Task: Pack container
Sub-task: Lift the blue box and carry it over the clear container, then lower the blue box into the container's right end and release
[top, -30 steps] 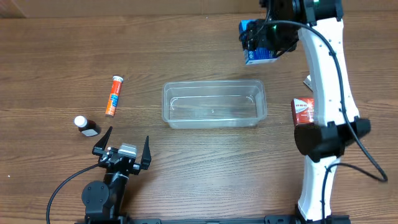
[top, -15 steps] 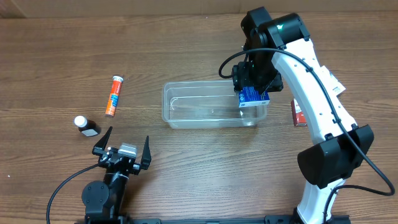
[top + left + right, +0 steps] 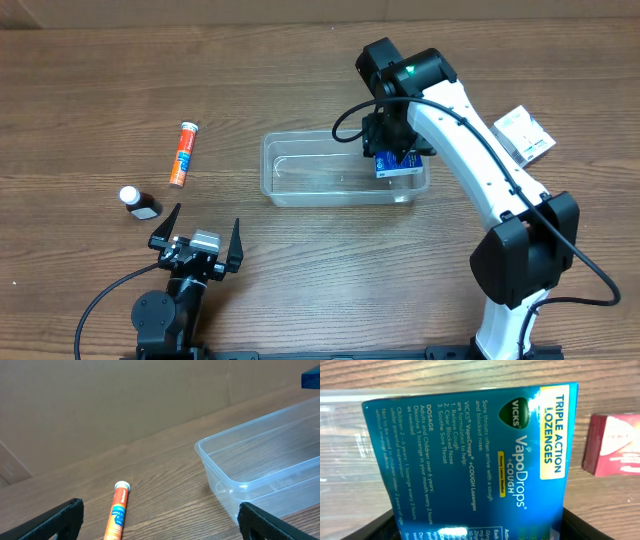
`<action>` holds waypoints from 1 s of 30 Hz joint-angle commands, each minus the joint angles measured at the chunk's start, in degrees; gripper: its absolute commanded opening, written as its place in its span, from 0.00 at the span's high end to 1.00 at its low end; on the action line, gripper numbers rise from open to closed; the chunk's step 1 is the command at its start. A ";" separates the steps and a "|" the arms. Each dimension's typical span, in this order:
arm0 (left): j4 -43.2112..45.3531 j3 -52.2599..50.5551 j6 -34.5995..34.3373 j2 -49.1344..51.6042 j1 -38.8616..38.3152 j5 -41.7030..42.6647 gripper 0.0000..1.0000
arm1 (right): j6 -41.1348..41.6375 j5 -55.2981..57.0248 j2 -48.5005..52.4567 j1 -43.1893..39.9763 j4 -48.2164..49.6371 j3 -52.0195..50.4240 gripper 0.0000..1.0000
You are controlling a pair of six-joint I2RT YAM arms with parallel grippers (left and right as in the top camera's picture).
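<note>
Since a second ago, the right gripper [image 3: 393, 152] has carried the blue lozenge box [image 3: 398, 166] from beyond the container [image 3: 320, 170] to its right end, pinching it. Container: clear, shallow, rimmed tub with rounded corners, mid-tabletop [image 3: 300, 60]. Surface: brown wood grain. Left gripper [image 3: 203, 228]: spread wide, holding nothing. Orange tube [image 3: 183, 153] and small bottle [image 3: 139, 202] lie well left of the container, a white box [image 3: 526, 135] to its right.
</note>
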 commanded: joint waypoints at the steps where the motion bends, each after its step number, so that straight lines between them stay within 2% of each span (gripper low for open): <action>1: 0.07 -0.26 -0.39 -0.55 0.33 0.31 0.00 | 1.73 2.14 -5.18 1.09 -2.01 -0.28 0.23; 5: 0.07 -0.26 -0.39 -0.55 0.33 0.31 0.00 | 1.25 3.19 -6.36 2.23 -1.92 -0.46 0.23; 13: 0.07 -0.26 -0.39 -0.55 0.33 0.31 0.00 | 2.34 2.47 -6.43 2.73 12.48 -13.86 0.23; 26: 0.07 -0.26 -0.39 -0.55 0.33 0.31 0.00 | 3.02 1.84 -6.45 0.11 15.72 -17.90 0.22; 30: 0.07 -0.26 -0.42 -0.55 0.33 0.31 0.00 | 3.04 1.62 -6.45 0.11 15.17 -17.90 0.18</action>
